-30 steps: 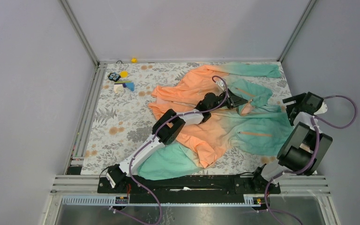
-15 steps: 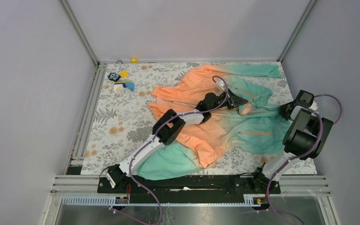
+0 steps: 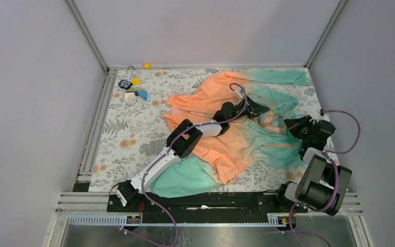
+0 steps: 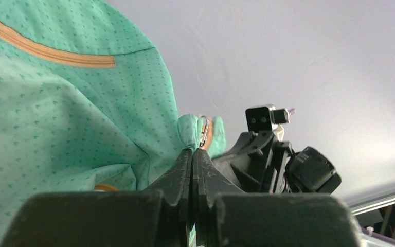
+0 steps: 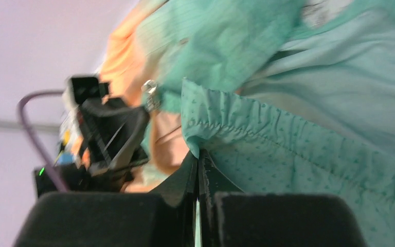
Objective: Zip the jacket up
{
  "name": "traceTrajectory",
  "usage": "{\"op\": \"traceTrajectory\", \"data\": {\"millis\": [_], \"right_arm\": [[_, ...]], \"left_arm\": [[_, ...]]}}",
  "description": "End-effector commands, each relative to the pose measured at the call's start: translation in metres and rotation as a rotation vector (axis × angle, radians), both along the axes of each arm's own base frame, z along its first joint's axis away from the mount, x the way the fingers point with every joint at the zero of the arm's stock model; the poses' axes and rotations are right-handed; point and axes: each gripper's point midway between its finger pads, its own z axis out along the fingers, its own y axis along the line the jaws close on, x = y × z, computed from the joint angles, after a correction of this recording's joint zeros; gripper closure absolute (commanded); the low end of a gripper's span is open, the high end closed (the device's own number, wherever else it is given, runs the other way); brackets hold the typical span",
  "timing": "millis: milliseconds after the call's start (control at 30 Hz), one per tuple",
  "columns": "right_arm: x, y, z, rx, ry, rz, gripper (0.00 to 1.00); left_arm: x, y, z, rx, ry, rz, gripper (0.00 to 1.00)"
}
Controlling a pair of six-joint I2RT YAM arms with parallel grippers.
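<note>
The jacket (image 3: 236, 136) lies spread on the floral table, orange at the left and fading to teal on the right. My left gripper (image 3: 259, 109) is shut on a teal edge of the jacket (image 4: 56, 118). A small metal zipper pull (image 4: 204, 131) sticks up just past its fingertips (image 4: 185, 159). My right gripper (image 3: 293, 125) is shut on the teal stitched hem (image 5: 247, 128), close to the right of the left one. In the right wrist view the zipper pull (image 5: 150, 95) hangs beside the left gripper (image 5: 114, 133). An orange pocket zipper (image 4: 46, 50) shows in the left wrist view.
Small toys (image 3: 132, 90) lie at the table's back left, and a yellow ball (image 3: 147, 66) sits by the back rail. Metal frame posts and grey walls close in the table. One teal sleeve (image 3: 185, 177) reaches the near edge by the left arm's base.
The right arm swung in from the table's right edge to the jacket's hem. Its gripper went from open to shut on the fabric. The left gripper lifted the edge slightly.
</note>
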Motion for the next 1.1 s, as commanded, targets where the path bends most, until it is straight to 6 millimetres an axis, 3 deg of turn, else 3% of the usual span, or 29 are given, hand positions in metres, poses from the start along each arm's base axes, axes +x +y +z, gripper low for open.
{"op": "traceTrajectory", "data": {"millis": [0, 133, 267, 400, 633, 900, 1067], "right_arm": [[-0.005, 0.049, 0.058, -0.054, -0.314, 0.291, 1.00], [-0.008, 0.072, 0.065, -0.048, -0.350, 0.396, 1.00], [-0.008, 0.085, 0.064, 0.033, -0.342, 0.477, 1.00], [-0.005, 0.082, 0.045, 0.056, -0.278, 0.461, 1.00], [-0.001, 0.092, 0.030, 0.094, -0.267, 0.506, 1.00], [0.002, 0.107, 0.038, 0.099, -0.342, 0.583, 1.00], [0.006, 0.104, 0.039, 0.064, -0.349, 0.581, 1.00]], "left_arm": [[0.001, 0.011, 0.024, -0.099, -0.035, 0.006, 1.00], [-0.001, 0.015, 0.025, -0.114, -0.034, -0.013, 1.00], [0.003, 0.031, 0.030, -0.167, -0.027, -0.026, 1.00], [0.006, 0.042, 0.035, -0.198, -0.031, -0.047, 1.00], [0.003, 0.043, 0.039, -0.212, -0.034, -0.065, 1.00], [0.001, 0.042, 0.038, -0.211, -0.036, -0.078, 1.00], [-0.005, 0.043, 0.039, -0.224, -0.018, -0.112, 1.00]]}}
